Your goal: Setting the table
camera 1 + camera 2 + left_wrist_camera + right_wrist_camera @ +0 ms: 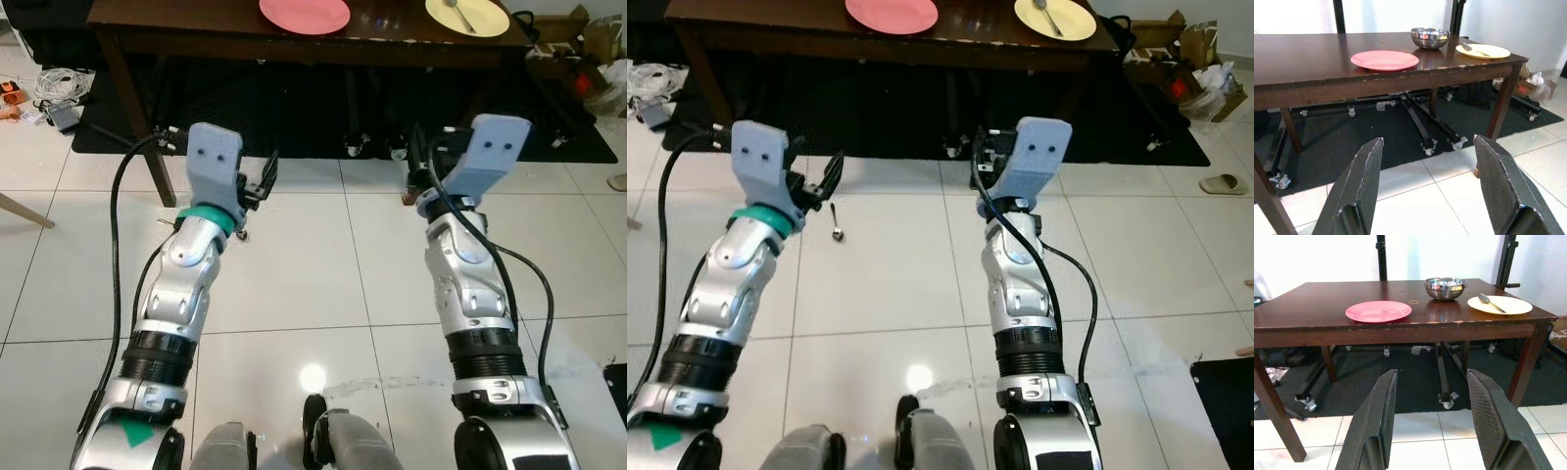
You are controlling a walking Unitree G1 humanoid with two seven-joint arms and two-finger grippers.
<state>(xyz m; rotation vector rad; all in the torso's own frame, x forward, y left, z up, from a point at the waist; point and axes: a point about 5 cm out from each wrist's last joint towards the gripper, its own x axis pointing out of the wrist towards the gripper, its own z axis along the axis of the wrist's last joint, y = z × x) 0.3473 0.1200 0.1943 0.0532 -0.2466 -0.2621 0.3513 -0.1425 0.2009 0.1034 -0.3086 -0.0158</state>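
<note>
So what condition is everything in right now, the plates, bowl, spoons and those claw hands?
Pink plate: on table, empty.
Yellow plate: on table, holding a spoon.
Metal bowl: upright on table.
Floor spoon: lying on tiles.
Left gripper: open, empty.
Right gripper: open, empty.

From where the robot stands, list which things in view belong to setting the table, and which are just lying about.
Belonging to the job:
pink plate
yellow plate with a spoon on it
steel bowl
dark wooden table
spoon on the floor

Just lying about:
slipper
cables and clutter
cardboard box
</note>
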